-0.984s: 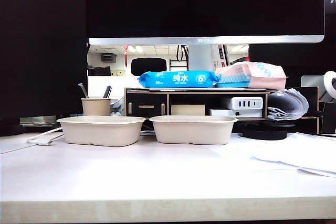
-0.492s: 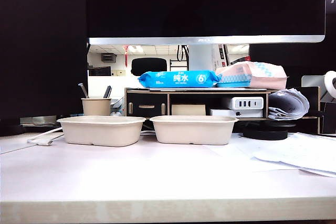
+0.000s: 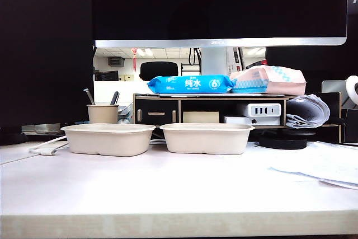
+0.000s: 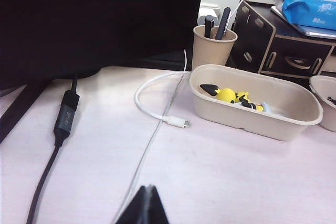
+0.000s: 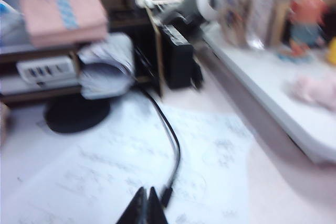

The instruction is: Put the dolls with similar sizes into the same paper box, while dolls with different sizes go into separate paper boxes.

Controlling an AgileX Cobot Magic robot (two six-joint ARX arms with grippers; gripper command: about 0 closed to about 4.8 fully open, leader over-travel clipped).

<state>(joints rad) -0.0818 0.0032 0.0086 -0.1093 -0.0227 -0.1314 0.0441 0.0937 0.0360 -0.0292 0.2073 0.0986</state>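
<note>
Two beige paper boxes stand side by side at mid-table, the left one (image 3: 107,139) and the right one (image 3: 206,138); their insides are hidden in the exterior view, and no arm shows there. In the left wrist view a yellow doll (image 4: 228,95) with black-tipped ears lies in the nearer paper box (image 4: 252,124), with a pale-blue-and-white doll (image 4: 264,108) beside it. The other paper box (image 4: 321,103) is cut off at the picture's edge, with a small dark shape inside. My left gripper (image 4: 148,188) is shut and empty, well short of the boxes. My right gripper (image 5: 147,191) is shut and empty over printed sheets.
A pen cup (image 4: 211,45) stands behind the left box. A white cable (image 4: 157,109) and a black cable (image 4: 63,121) lie on the table. On the right are loose sheets (image 3: 324,163), a black disc (image 5: 76,113) and a black cable (image 5: 170,145). A shelf unit (image 3: 210,109) lines the back.
In the exterior view the boxes and the desk things stand as before, and no arm appears in any of its frames.
</note>
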